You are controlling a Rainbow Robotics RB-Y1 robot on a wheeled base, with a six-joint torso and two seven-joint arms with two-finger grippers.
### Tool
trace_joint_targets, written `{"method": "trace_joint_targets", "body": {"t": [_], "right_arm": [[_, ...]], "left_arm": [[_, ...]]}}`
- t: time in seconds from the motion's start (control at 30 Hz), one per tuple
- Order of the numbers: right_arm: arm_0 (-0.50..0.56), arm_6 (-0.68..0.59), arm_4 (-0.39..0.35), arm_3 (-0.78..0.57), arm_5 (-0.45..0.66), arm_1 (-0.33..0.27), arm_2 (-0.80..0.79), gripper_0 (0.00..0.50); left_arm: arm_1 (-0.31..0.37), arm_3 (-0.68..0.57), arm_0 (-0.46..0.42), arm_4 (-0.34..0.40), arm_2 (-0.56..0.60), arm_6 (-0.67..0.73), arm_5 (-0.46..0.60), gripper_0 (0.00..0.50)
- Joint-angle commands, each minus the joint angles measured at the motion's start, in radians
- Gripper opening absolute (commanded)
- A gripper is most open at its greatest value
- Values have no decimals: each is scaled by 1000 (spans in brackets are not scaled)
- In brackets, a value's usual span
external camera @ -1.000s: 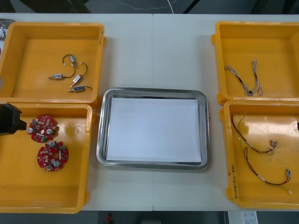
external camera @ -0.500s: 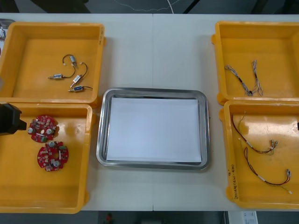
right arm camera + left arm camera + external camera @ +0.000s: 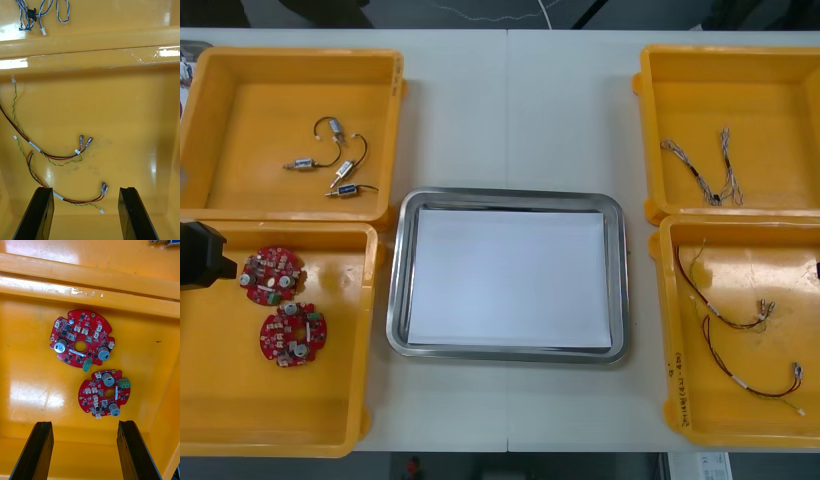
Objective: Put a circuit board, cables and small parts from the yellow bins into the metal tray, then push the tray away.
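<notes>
Yellow plastic surrounds both grippers. The left gripper (image 3: 84, 423) hangs over the floor of the near-left yellow plastic bin (image 3: 240, 400). Its black fingers (image 3: 41, 450) are spread wide with nothing between them. Two round red circuit boards lie flat on the bin floor ahead of it. The nearer board (image 3: 105, 393) sits just beyond the gap between the fingertips, a little off centre. The farther board (image 3: 81, 339) lies just past the first, close beside it, near the bin's far wall. Neither board touches the fingers.

The right gripper (image 3: 85, 189) is spread just as wide over the near-right yellow plastic bin (image 3: 780, 260), gripping nothing. Two thin red and yellow cables lie loose on that bin's floor. The nearer cable (image 3: 77, 200) crosses the gap between the fingertips, with its metal-tipped end toward one finger. The farther cable (image 3: 56, 155) curves well ahead of the fingers. Past the bin wall ahead of this gripper lie twisted blue and white cables (image 3: 41, 11), in the far-right yellow bin (image 3: 660, 150).

Between the two grippers, a shiny metal tray (image 3: 395, 300) with a white inside rests on the light bench (image 3: 510, 100). Small metal parts (image 3: 330, 160) with dark wires lie in the far-left yellow bin (image 3: 240, 110), beyond the left gripper.
</notes>
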Motion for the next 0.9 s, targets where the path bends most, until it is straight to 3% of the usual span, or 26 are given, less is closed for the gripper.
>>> {"method": "trace_joint_targets", "body": {"t": [0.03,0.9], "right_arm": [[12,-33,2,-8,3,-45,-5,500],[12,-33,2,-8,3,-45,-5,500]], "left_arm": [[41,-30,13,7,30,-46,6,500],[41,-30,13,7,30,-46,6,500]]}}
